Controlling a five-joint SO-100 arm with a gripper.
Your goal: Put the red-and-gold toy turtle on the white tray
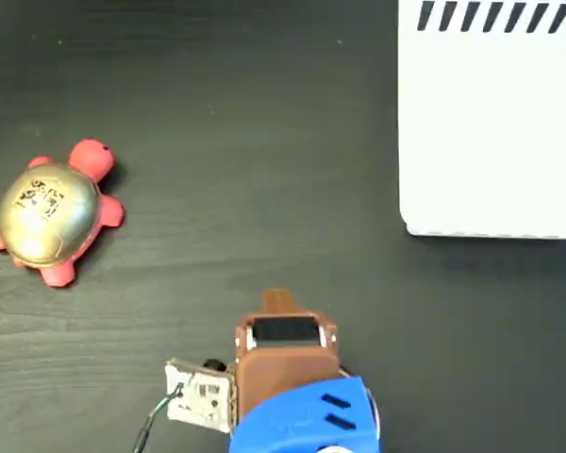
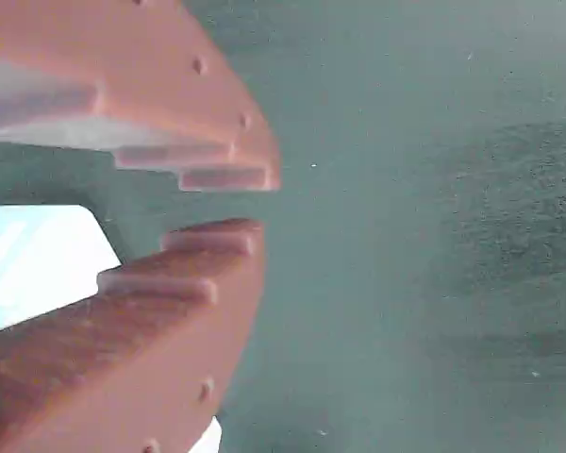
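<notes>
- In the wrist view, the gripper is seen with its two brown fingers drawn nearly together; only a thin gap is left at the tips.
- Nothing is held between the jaws, and nothing is touched by them; only dark table is seen past the tips.
- In the fixed view, the gripper is found at the bottom centre, pointing up the picture, carried on a blue arm.
- The red-and-gold toy turtle is spotted at the left of the fixed view, resting on the table, well apart from the gripper.
- The white tray is placed at the upper right of the fixed view, with black stripes along its edges; a corner of it is glimpsed behind the fingers in the wrist view.
</notes>
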